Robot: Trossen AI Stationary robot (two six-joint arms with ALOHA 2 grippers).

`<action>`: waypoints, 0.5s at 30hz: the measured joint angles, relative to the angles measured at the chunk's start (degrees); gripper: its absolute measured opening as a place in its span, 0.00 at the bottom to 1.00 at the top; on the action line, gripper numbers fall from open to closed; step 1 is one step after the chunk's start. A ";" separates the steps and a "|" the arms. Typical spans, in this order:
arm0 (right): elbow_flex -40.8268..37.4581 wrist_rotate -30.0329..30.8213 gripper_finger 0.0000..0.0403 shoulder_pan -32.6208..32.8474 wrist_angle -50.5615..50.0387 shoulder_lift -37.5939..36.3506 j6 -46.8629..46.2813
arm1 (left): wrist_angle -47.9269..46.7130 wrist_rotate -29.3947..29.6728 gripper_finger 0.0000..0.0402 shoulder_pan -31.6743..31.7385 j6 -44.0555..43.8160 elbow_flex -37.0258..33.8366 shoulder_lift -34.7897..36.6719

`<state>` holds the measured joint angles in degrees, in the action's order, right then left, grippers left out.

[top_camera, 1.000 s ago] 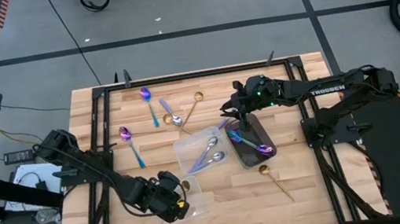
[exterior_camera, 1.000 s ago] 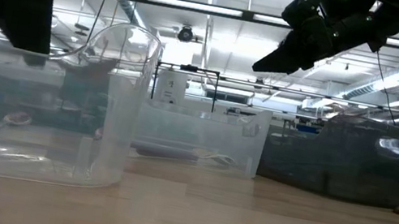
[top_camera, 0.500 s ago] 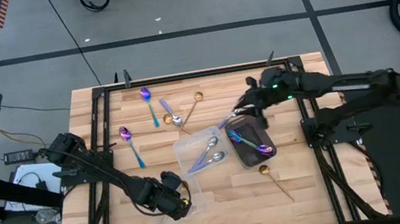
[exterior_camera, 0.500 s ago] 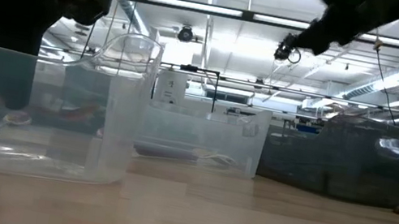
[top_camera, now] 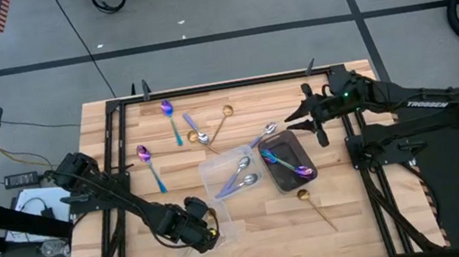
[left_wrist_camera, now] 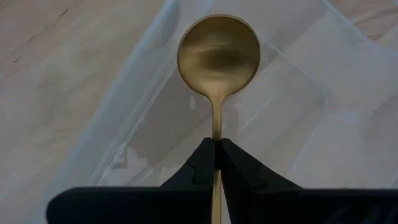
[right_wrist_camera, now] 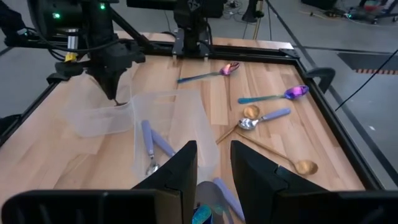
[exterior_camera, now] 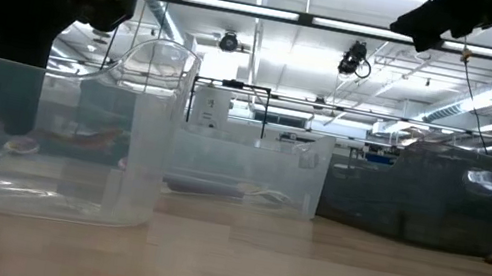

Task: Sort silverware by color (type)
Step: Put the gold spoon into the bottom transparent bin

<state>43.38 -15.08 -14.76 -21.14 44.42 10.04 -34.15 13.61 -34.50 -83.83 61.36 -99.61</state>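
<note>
My left gripper (top_camera: 201, 231) is near the table's near edge, shut on a gold spoon (left_wrist_camera: 218, 56) over a clear container (left_wrist_camera: 298, 87). My right gripper (top_camera: 295, 124) is open in the air to the right of the dark tray (top_camera: 299, 153) and touches nothing. The tray holds iridescent spoons (top_camera: 295, 169). A second clear container (top_camera: 217, 169) holds lavender-handled silver spoons (top_camera: 239, 180). Another such spoon (top_camera: 266, 131) lies by the tray's far corner. Two iridescent spoons (top_camera: 171, 119) (top_camera: 151, 163), a silver one (top_camera: 198, 131) and two gold ones (top_camera: 221, 121) lie on the table's far left part. Another gold spoon (top_camera: 317, 207) lies near the tray. My left gripper pinches the gold spoon's handle (left_wrist_camera: 217, 127) between its two fingers, a short way behind the bowl. The fingers lie along the handle and come from above. The bowl sticks out past the fingertips, face up, over the clear container's floor.
The table has a raised dark frame (top_camera: 205, 86) along its edges. The left arm's container (exterior_camera: 45, 123) stands close in front of the low camera. Bare wood lies between the near container and the loose gold spoon (right_wrist_camera: 298, 165).
My right gripper has drawn back from above the dark tray toward the table's right edge and risen. My left gripper has come down with the gold spoon into the near clear container, then stayed still.
</note>
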 joint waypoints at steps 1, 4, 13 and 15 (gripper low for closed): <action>0.00 0.01 0.26 0.00 -0.01 0.03 0.00 | -0.02 0.00 0.07 0.00 0.00 0.00 0.00; 0.00 0.01 0.26 0.00 0.10 0.63 0.00 | 0.01 0.02 0.11 0.00 0.00 0.00 0.00; 0.00 0.01 0.26 0.00 2.27 2.80 0.00 | -0.92 0.18 0.29 0.00 1.46 1.12 0.02; 0.00 0.01 0.26 0.00 2.29 3.17 0.00 | -1.90 0.93 0.32 -0.08 2.56 2.76 0.53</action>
<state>43.38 -15.07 -14.76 -18.85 47.59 10.04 -36.05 14.53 -34.58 -81.27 64.12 -99.08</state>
